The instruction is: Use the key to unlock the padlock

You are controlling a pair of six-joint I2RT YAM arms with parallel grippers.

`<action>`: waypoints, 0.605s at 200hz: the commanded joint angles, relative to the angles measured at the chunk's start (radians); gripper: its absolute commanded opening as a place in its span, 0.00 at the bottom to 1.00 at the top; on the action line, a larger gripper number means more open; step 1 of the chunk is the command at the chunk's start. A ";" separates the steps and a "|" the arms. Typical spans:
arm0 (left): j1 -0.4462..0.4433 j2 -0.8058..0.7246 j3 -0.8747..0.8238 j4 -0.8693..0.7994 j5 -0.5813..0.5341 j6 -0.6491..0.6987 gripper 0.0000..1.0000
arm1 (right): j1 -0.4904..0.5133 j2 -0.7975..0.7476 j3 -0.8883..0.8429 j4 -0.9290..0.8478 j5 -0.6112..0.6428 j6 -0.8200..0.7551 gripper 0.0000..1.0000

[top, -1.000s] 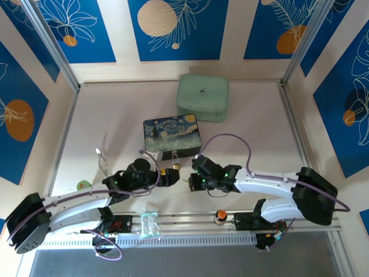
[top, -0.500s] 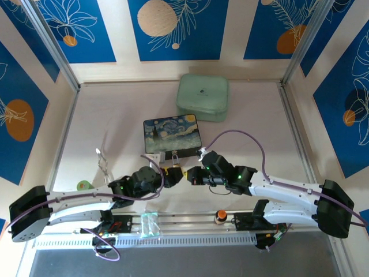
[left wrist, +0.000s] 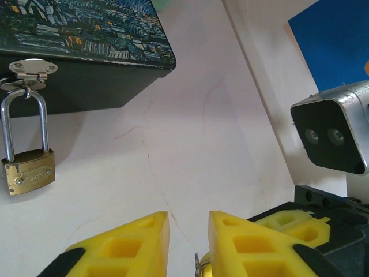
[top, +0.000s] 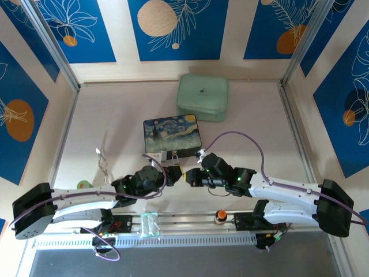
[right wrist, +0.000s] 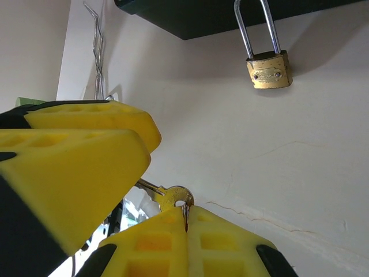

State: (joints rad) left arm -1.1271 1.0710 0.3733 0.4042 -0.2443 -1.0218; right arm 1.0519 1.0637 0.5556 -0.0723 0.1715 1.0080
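The left gripper (left wrist: 188, 222) hovers over the near middle of the table (left wrist: 190, 133). Its yellow fingers (left wrist: 132, 245) stand a narrow gap apart, and whether they grip anything I cannot tell. Just beyond it the padlock (left wrist: 29, 171) has a brass body with a thin silver shackle. Its face carries a small stamped plate whose writing is too fine to read. It hangs closed from a silver hasp (left wrist: 31, 68) on the near side of the starry-night painted box (left wrist: 86, 34). Right of the left gripper lies the key (right wrist: 172, 196), brass-toned with a rounded head. The right gripper (right wrist: 185, 216) is pressed tight on its head, near of the padlock. Farther back to the right rests a mint-green case (top: 202, 97), its small dark logo illegible.
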 commanded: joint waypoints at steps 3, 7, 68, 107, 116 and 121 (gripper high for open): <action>-0.007 0.012 0.029 0.010 0.008 -0.006 0.19 | 0.001 -0.004 -0.003 0.020 0.000 0.014 0.00; -0.007 0.016 0.029 0.010 0.009 -0.008 0.15 | 0.000 -0.004 -0.003 0.020 0.000 0.015 0.00; -0.007 0.010 0.035 -0.027 0.002 -0.021 0.00 | -0.007 0.001 -0.002 0.042 -0.024 0.003 0.00; 0.004 -0.039 0.048 -0.064 0.031 0.077 0.00 | -0.062 -0.068 0.000 0.016 -0.091 -0.099 0.75; 0.016 -0.056 0.069 -0.108 0.061 0.136 0.00 | -0.086 -0.113 -0.012 -0.004 -0.090 -0.116 0.97; 0.027 -0.066 0.081 -0.134 0.085 0.169 0.00 | -0.104 -0.141 -0.023 0.002 -0.106 -0.136 1.00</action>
State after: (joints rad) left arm -1.1244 1.0527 0.3901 0.3710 -0.2310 -0.9997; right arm 1.0004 1.0344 0.5488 -0.0818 0.1284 0.9649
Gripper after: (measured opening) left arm 0.066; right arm 0.597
